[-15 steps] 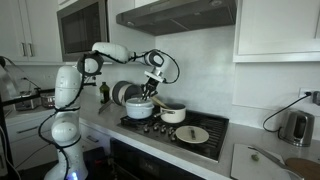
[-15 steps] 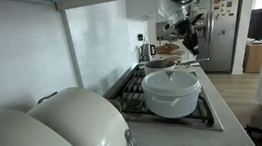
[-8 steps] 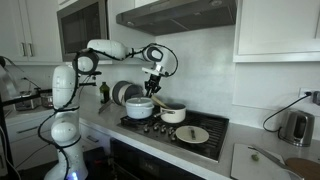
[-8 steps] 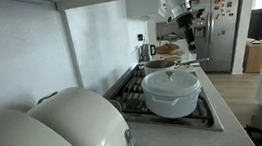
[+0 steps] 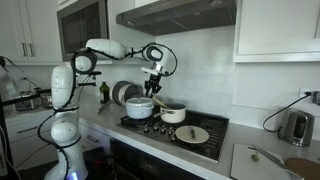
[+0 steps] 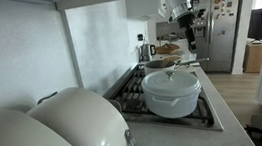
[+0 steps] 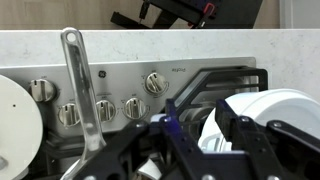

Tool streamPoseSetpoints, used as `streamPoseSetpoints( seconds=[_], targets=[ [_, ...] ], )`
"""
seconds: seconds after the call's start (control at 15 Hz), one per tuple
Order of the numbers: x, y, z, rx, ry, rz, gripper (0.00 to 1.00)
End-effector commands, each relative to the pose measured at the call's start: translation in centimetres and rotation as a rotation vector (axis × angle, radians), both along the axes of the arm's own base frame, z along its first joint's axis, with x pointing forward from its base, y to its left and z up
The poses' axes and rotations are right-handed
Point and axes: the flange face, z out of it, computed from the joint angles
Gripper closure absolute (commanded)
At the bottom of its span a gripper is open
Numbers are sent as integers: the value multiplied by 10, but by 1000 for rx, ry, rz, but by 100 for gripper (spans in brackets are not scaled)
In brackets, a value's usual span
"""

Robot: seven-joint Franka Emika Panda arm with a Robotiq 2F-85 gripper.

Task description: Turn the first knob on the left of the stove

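Note:
The black stove (image 5: pixel 190 125) carries a row of small silver knobs along its front edge. The first knob (image 5: pixel 135 123) is the left end one in an exterior view. In the wrist view the knobs lie on the stove's panel (image 7: pixel 110 80), and the end knob nearest the white pot (image 7: pixel 153 82) stands slightly apart from the others. My gripper (image 5: pixel 154 80) hangs open and empty well above the stove, over the white pot. It also shows in the other exterior view (image 6: pixel 188 28) and the wrist view (image 7: pixel 198 125).
A white lidded pot (image 5: pixel 140 106) (image 6: pixel 171 90) (image 7: pixel 268 110) stands on the left burner. A smaller pot (image 5: pixel 173 113) and a pot lid are also on the stove. A long metal handle (image 7: pixel 78 85) crosses the panel. A kettle (image 5: pixel 294 127) stands at the far right.
My gripper rose from just above the white pot to a higher spot between one second and half a second ago. Since then it has held still.

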Motion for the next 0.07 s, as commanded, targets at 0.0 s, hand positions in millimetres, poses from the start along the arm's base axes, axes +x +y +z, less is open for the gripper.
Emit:
streamPoseSetpoints(
  seconds=[0.0],
  targets=[
    [0,0,1,0,1,0,53]
  ],
)
